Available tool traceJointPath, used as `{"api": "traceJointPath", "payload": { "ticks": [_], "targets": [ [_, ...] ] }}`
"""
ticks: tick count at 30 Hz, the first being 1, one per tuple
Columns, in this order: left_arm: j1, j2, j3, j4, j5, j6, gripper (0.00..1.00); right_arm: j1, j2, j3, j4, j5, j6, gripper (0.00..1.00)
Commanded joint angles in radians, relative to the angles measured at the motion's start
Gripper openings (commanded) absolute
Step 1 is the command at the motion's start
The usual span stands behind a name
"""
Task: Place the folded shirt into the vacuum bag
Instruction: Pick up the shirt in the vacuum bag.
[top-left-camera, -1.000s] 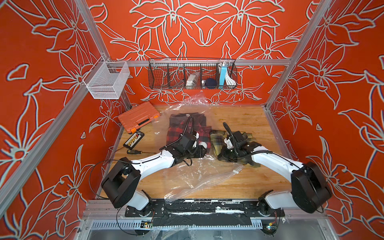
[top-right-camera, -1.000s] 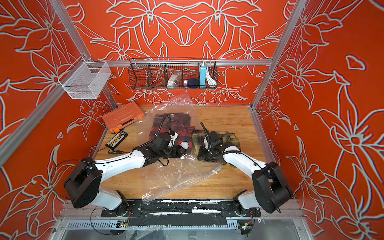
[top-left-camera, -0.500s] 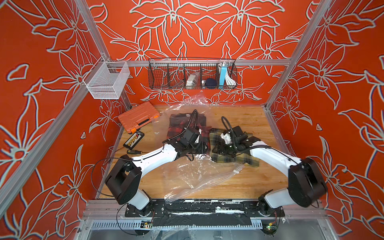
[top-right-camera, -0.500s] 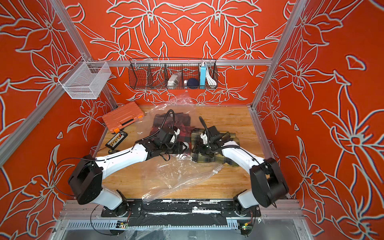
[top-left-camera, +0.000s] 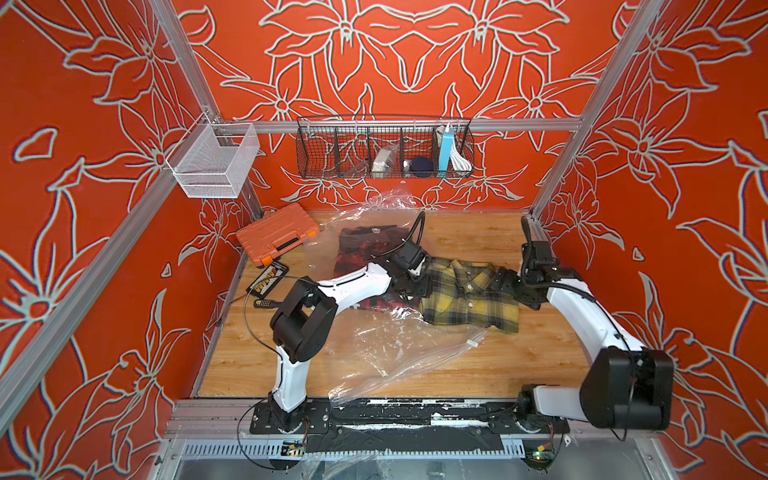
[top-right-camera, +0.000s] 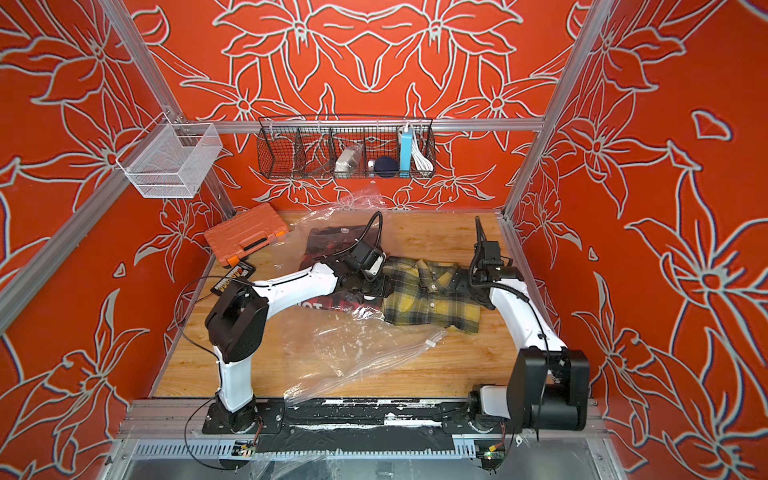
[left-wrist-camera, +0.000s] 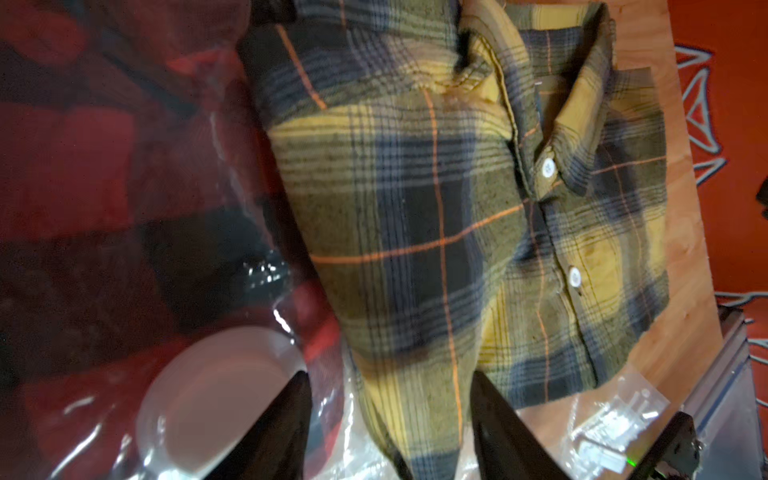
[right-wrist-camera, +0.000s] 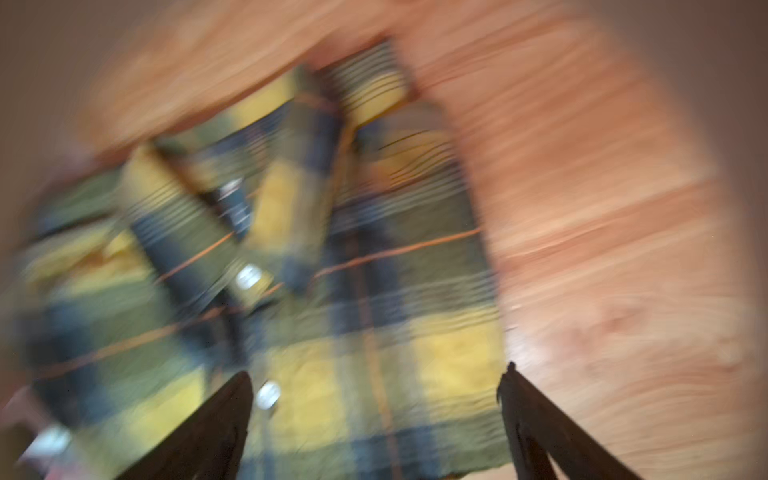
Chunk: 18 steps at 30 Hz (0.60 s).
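Note:
The folded shirt (top-left-camera: 469, 297) (top-right-camera: 432, 301), yellow and dark plaid, lies flat on the wooden table, its left edge at the vacuum bag (top-left-camera: 382, 349) (top-right-camera: 340, 353). The bag is clear crinkled plastic with a small white slider clip (top-left-camera: 471, 343). Its white valve cap (left-wrist-camera: 216, 395) shows in the left wrist view. My left gripper (top-left-camera: 415, 286) (left-wrist-camera: 390, 378) is open, with the shirt's (left-wrist-camera: 436, 216) left edge and some bag plastic between its fingers. My right gripper (top-left-camera: 505, 286) (right-wrist-camera: 374, 399) stands wide open over the shirt's (right-wrist-camera: 332, 332) right side, in a blurred view.
A red plaid garment (top-left-camera: 361, 249) lies inside the bag. An orange tool case (top-left-camera: 276, 232) and a black-and-yellow packet (top-left-camera: 268, 280) sit at the back left. A black wire basket (top-left-camera: 384, 147) and a white mesh basket (top-left-camera: 212, 162) hang on the walls.
My right gripper has opened, let go of the shirt and drawn back to the right. The shirt now lies flatter. My left gripper has moved right to the shirt's edge and opened a little.

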Motion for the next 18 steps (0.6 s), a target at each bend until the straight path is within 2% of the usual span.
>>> {"api": "traceJointPath", "payload": {
  "ticks": [1,5,8,12,14,15,18],
  "targets": [
    [-0.004,0.060,0.071,-0.084,-0.054,0.056,0.58,-0.030,0.089,0.048,0.006,0.053,-0.042,0.96],
    [-0.005,0.098,0.107,-0.077,-0.032,0.064,0.52,-0.079,0.189,0.058,0.049,-0.033,-0.077,0.95],
    [-0.005,0.101,0.101,-0.040,-0.036,0.072,0.46,-0.081,0.243,0.065,0.075,-0.042,-0.099,0.93],
    [-0.004,0.115,0.098,0.012,-0.013,0.102,0.34,-0.081,0.295,0.068,0.120,-0.114,-0.108,0.81],
    [-0.003,0.104,0.069,0.076,0.008,0.119,0.23,-0.079,0.294,0.060,0.162,-0.173,-0.105,0.72],
    [0.000,0.098,0.059,0.098,0.019,0.122,0.16,-0.077,0.288,0.058,0.179,-0.195,-0.106,0.65],
    [0.023,0.090,0.058,0.131,0.107,0.118,0.02,-0.073,0.242,0.053,0.188,-0.195,-0.116,0.34]
  ]
}}
